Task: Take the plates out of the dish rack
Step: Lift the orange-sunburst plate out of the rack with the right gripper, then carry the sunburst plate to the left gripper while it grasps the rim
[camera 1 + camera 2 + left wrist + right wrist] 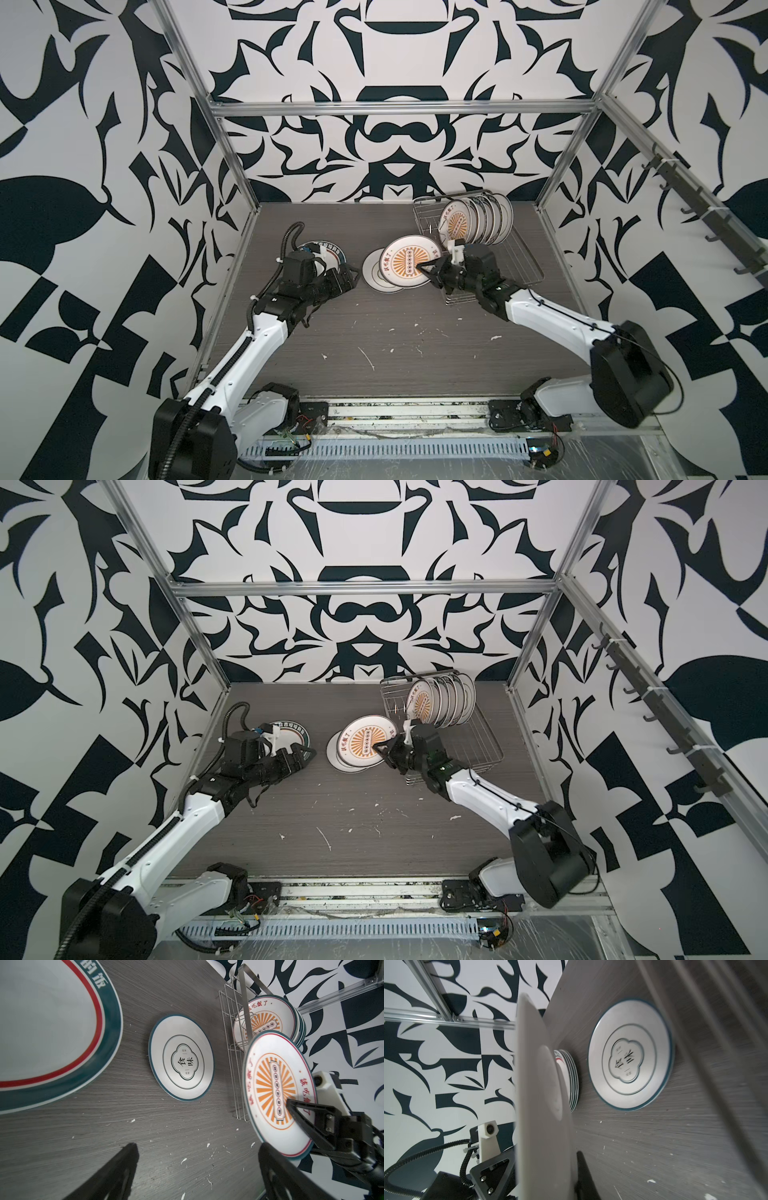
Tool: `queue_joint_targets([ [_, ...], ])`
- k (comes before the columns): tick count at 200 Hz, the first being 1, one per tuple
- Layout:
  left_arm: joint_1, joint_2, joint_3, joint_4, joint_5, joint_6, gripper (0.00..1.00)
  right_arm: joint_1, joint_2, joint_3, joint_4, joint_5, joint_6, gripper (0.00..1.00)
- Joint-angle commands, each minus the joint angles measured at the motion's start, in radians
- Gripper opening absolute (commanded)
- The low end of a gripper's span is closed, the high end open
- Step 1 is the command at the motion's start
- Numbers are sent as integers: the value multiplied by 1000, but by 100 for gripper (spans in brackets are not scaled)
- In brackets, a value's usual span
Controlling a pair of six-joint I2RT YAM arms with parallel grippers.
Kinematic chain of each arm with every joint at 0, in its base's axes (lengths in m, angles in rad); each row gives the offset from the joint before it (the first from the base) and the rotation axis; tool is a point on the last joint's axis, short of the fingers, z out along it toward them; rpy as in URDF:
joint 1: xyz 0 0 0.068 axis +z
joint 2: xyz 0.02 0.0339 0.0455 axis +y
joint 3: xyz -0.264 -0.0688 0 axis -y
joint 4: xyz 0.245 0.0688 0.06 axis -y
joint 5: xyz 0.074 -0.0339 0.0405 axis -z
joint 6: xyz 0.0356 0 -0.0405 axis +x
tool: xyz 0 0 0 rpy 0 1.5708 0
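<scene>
My right gripper (428, 270) (383, 748) (550, 1167) is shut on the rim of a white plate with an orange sunburst (409, 262) (365, 742) (278, 1093). It holds the plate tilted above the table, left of the silver wire dish rack (523, 266) (486, 750) (228, 1022). Several more plates (478, 220) (444, 702) (268, 1020) stand upright in the rack's far end. My left gripper (352, 275) (308, 755) (197, 1159) is open and empty, well above the table and facing the held plate.
A small plate with a cloud emblem (374, 272) (180, 1057) (631, 1055) lies flat on the grey table (395, 340), partly under the held plate. A stack of larger teal-rimmed plates (328, 251) (52, 1032) (572, 1080) sits at the left behind my left arm.
</scene>
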Motion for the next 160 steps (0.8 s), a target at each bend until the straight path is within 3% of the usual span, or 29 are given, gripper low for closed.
queue_joint_targets([
  [1, 9, 11, 27, 55, 52, 1, 94, 42, 34, 90, 195, -61, 45, 0],
  [69, 73, 38, -3, 132, 160, -51, 86, 151, 188, 189, 325, -95, 109, 0],
  [99, 107, 22, -20, 170, 223, -96, 72, 183, 246, 226, 359, -105, 119, 0],
  [142, 120, 0, -37, 147, 249, -111, 39, 210, 294, 275, 373, -116, 114, 0],
  [160, 130, -10, -50, 134, 264, -114, 31, 217, 309, 291, 371, -121, 111, 0],
])
